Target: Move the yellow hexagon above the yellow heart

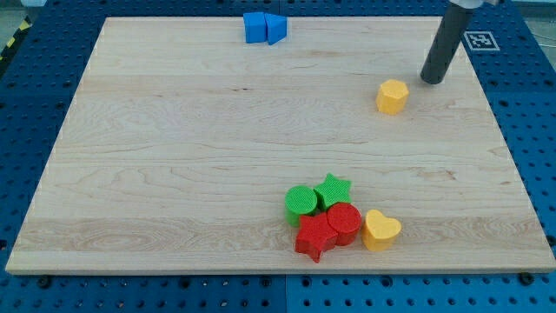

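The yellow hexagon lies on the wooden board at the view's upper right. The yellow heart lies near the board's bottom edge, right of centre, far below the hexagon. My tip rests on the board just to the upper right of the hexagon, a small gap apart from it. The dark rod rises from the tip to the view's top edge.
A green cylinder, a green star, a red cylinder and a red star cluster just left of the heart. Two blue blocks touch at the board's top edge. A blue pegboard surrounds the board.
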